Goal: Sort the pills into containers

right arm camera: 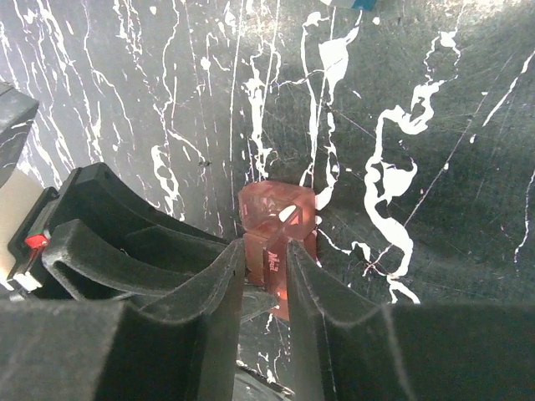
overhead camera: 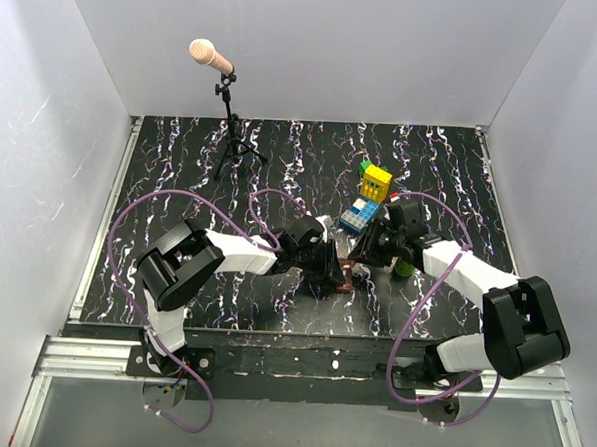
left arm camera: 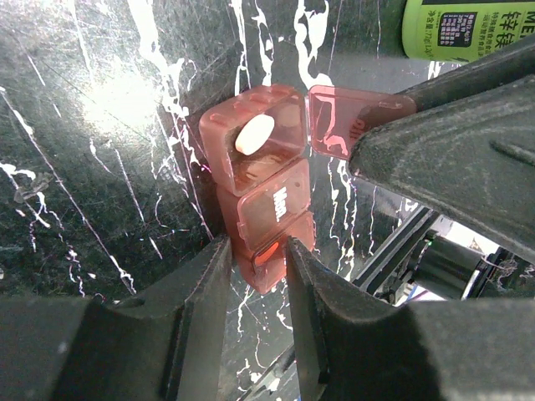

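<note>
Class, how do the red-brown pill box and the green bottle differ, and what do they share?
The translucent red-brown rectangular pill box is see-through; the green cylindrical bottle is opaque and labelled. The left gripper clamps the box; no gripper holds the bottle. The box's end flap is open, showing a white pill; the bottle's contents are hidden. Both sit on the black marbled table.

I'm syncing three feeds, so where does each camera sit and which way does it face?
Top external: above and behind the robot, looking down on the table; left arm and right arm show.
Left wrist: on that arm, looks down past the left hand, clamped on the pill box; green bottle beyond.
Right wrist: on that arm, looks down past the right hand at the pill box; left hand alongside.
Both wrist views share the pill box.
</note>
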Motion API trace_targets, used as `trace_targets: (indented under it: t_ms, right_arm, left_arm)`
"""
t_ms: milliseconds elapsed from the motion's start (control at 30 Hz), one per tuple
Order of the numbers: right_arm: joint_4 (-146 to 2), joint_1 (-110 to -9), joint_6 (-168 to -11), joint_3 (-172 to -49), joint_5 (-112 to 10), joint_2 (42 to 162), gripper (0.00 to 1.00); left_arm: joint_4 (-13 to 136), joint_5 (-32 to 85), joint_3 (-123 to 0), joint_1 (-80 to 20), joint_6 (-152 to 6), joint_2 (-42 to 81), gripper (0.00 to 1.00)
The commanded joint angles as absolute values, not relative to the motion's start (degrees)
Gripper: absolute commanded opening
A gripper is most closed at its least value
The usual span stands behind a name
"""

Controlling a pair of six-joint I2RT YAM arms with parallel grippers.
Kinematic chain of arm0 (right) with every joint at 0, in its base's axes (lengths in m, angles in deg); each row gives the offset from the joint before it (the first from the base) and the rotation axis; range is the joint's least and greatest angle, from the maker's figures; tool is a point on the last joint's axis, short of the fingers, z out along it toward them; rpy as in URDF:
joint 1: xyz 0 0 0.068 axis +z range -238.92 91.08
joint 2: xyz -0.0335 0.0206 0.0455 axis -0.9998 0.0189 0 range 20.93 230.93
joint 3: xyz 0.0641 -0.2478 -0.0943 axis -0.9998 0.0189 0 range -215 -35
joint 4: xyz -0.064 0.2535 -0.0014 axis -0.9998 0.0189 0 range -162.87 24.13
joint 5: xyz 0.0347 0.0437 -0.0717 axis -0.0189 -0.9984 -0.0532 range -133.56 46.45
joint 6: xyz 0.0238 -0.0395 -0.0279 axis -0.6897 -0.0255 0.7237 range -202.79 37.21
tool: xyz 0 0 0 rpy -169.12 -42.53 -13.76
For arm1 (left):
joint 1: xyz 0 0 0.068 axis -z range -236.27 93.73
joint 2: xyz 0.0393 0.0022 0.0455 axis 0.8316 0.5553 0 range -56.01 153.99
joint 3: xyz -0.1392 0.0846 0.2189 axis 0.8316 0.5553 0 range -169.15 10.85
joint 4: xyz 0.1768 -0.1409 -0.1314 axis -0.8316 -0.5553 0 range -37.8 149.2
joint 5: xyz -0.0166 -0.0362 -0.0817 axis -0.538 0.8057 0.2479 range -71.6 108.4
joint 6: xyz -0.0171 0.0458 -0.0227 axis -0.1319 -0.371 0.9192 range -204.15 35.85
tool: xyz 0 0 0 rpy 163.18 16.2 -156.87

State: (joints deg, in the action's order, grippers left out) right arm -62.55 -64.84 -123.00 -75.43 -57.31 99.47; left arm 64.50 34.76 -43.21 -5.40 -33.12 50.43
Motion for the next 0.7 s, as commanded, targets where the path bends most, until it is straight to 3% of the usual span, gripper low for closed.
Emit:
trace_targets:
  t_ms: [0,667]
  right_arm:
    - [-62.9,-65.0,-122.3,-77.7,-59.0,97.5,0.33]
    - [-68.4,-65.0,-123.3,-76.7,-63.8,101.1,0.22]
  left_arm:
    - [56.8,29.8,-43.4,-5.1,-36.3,53.6,0.29]
    - [55.9,30.4,-43.7,-5.1,-37.3,54.5,0.29]
